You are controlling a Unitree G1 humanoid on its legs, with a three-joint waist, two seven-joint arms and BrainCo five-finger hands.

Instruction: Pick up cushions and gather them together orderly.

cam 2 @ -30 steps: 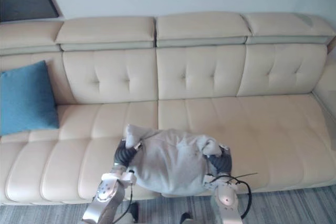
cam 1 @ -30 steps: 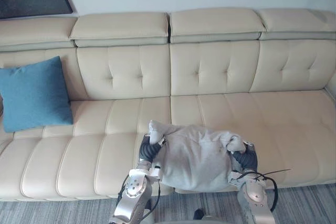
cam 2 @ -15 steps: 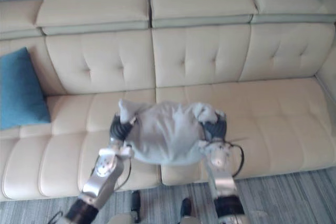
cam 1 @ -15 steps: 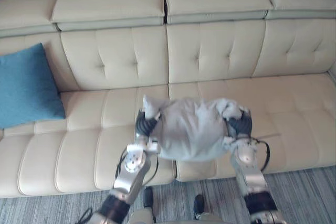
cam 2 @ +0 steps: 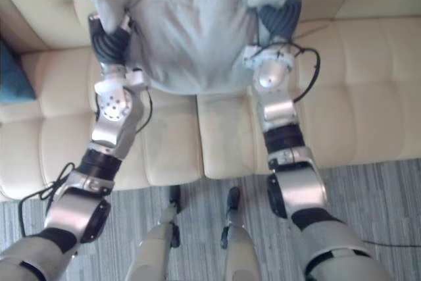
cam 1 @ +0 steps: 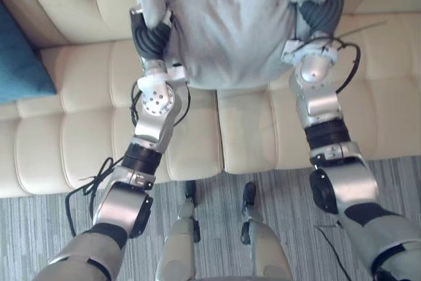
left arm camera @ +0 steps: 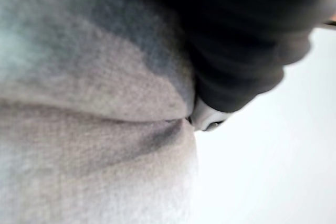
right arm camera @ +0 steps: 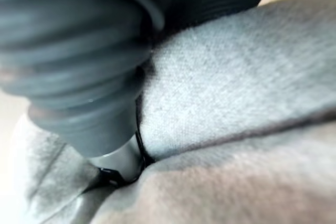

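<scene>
- Left robot hand [cam 1: 150,36]: dark ribbed cover pressed into left side of grey cushion [cam 1: 230,27]; a bunched corner of cloth sticks up past it. Clenched.
- Right robot hand [cam 1: 320,12]: buried in the cushion's right side, cloth folded round it. Grip nearly closed.
- Grey cushion: carried between both hands, in front of the cream sofa [cam 1: 85,129].
- Blue cushion [cam 1: 23,64]: on the sofa at far left, well apart from the grey one.

Silver-grey arms [cam 1: 154,106] w/ dark ribbed wrist covers [cam 1: 320,14] (black cables [cam 1: 356,62] looped).
</scene>
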